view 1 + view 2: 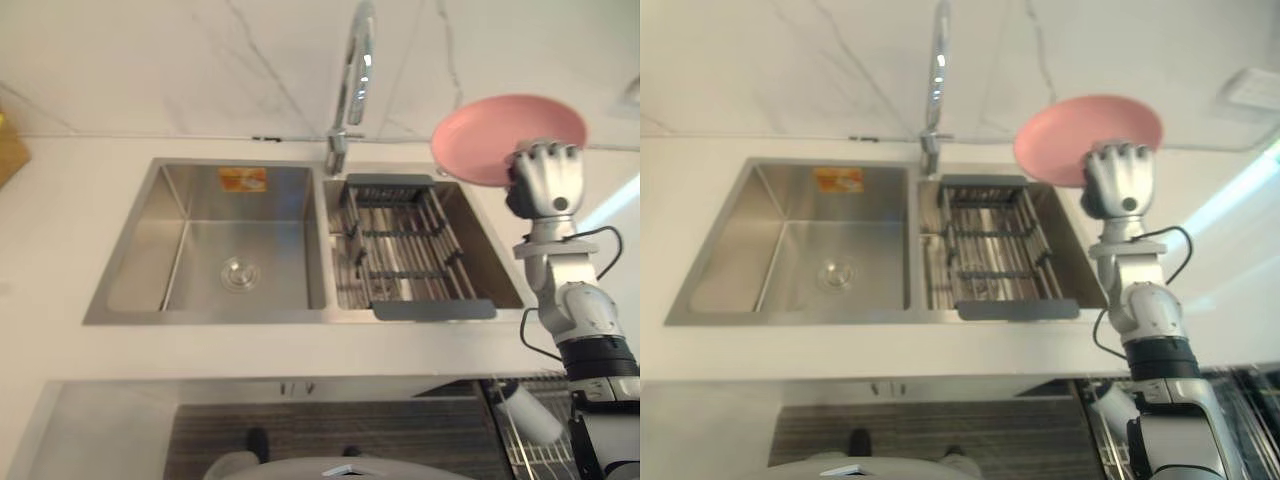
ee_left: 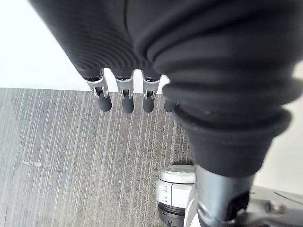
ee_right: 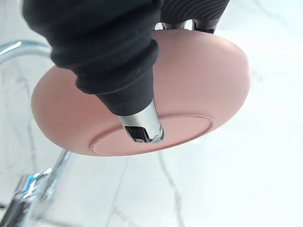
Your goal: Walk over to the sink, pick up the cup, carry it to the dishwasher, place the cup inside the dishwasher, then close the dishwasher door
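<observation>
- our right hand (image 1: 545, 175) pinches a pink shallow bowl (image 1: 480, 135), upper right, over the sink's (image 1: 200, 310) right corner.
- wire rack (image 1: 515, 450) lies lower right, under that arm.
- left hand (image 2: 124, 97) hangs, fingers straight.

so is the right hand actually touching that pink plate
Touching. The right wrist view shows the right hand with its thumb pressed on the pink plate underside and its fingers hooked over the rim.
</observation>
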### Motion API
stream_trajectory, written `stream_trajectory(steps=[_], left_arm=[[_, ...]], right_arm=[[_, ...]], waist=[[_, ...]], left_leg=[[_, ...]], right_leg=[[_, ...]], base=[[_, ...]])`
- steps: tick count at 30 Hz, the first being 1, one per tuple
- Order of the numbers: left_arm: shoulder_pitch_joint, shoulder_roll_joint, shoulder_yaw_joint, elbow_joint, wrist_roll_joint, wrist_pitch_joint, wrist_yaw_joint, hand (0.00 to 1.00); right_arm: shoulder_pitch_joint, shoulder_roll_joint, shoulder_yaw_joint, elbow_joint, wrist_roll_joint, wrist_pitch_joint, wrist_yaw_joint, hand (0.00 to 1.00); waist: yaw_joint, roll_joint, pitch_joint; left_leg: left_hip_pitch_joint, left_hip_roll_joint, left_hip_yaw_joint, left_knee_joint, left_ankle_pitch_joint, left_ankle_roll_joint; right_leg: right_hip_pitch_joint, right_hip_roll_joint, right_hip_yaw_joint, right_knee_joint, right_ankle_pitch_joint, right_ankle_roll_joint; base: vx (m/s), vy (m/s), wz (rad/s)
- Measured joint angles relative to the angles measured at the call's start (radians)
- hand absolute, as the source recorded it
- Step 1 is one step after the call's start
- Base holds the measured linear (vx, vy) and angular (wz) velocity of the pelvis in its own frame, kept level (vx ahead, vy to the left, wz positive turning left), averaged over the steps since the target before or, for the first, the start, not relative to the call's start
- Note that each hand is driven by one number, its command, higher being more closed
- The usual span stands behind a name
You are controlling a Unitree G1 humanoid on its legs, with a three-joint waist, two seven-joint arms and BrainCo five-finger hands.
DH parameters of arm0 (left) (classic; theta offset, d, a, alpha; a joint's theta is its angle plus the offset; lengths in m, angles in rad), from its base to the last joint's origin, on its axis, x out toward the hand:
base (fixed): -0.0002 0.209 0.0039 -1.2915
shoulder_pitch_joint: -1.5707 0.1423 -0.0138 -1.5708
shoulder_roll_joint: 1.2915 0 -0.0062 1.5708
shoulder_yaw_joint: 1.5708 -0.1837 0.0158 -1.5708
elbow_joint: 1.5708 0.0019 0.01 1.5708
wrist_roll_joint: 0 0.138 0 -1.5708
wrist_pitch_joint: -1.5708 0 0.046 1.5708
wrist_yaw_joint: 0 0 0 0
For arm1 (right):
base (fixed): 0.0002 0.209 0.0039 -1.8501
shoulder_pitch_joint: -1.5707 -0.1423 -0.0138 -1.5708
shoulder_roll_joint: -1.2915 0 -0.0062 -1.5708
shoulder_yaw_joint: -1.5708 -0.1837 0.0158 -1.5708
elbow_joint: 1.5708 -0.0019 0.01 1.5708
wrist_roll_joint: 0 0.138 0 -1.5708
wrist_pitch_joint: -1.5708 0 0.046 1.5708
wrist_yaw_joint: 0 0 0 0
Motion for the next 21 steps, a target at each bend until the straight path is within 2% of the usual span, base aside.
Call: stream_trajectory(steps=[4,6,9,11,14,17,21], left_arm=[[0.005,-0.003,-0.009,0.013,-0.001,0.01,0.007,0.0],[0.007,-0.004,-0.022,0.021,-0.001,0.024,0.015,0.0],[0.025,-0.004,-0.039,0.028,-0.002,0.031,0.016,0.0],[0.027,-0.006,-0.041,0.039,-0.003,0.036,0.015,0.0],[0.036,-0.012,-0.047,0.042,-0.004,0.055,0.012,0.0],[0.041,-0.015,-0.046,0.041,-0.011,0.064,0.0,0.0],[0.041,-0.017,-0.041,0.042,-0.034,0.073,-0.002,0.0]], right_arm=[[0.109,-0.04,-0.15,-0.052,0.015,0.0,-0.072,1.0],[0.165,-0.044,-0.222,-0.052,0.069,0.001,-0.09,1.0],[0.257,-0.045,-0.332,-0.011,0.229,-0.006,-0.108,1.0],[0.295,-0.045,-0.399,0.063,0.393,-0.022,-0.108,1.0],[0.337,-0.03,-0.565,0.167,0.703,-0.05,-0.103,1.0],[0.394,0.004,-0.66,0.188,0.845,-0.059,-0.072,1.0],[0.43,0.105,-0.673,0.18,0.916,-0.029,-0.001,1.0]], waist=[[-0.03,0.008,-0.027],[-0.054,0.013,-0.038],[-0.087,0.022,-0.057],[-0.097,0.021,-0.061],[-0.115,0.043,-0.08],[-0.123,0.053,-0.086],[-0.131,0.046,-0.091]], left_leg=[[0.006,0.01,0.068,0.0,-0.011,-0.002],[0.007,0.015,0.094,0.0,-0.013,-0.002],[0.017,0.023,0.139,0.0,-0.019,-0.006],[0.028,0.028,0.166,0.0,-0.024,-0.009],[0.042,0.03,0.189,0.0,-0.035,-0.019],[0.043,0.035,0.202,0.0,-0.039,-0.019],[0.039,0.037,0.206,0.0,-0.039,-0.019]], right_leg=[[-0.034,0.008,0.07,-0.002,0.013,-0.004],[-0.049,0.013,0.096,-0.004,0.019,-0.007],[-0.065,0.022,0.143,-0.007,0.03,-0.01],[-0.066,0.027,0.167,-0.011,0.034,-0.013],[-0.068,0.027,0.182,-0.02,0.031,-0.016],[-0.068,0.028,0.178,-0.022,0.032,-0.017],[-0.07,0.028,0.175,-0.027,0.032,-0.017]], base=[[-0.02,0.01,-0.47],[-0.03,0.007,-0.46],[-0.03,-0.006,-0.52],[-0.03,-0.005,-0.39],[-0.04,-0.001,-0.31],[-0.06,-0.003,-0.19],[-0.03,-0.005,-0.07]])
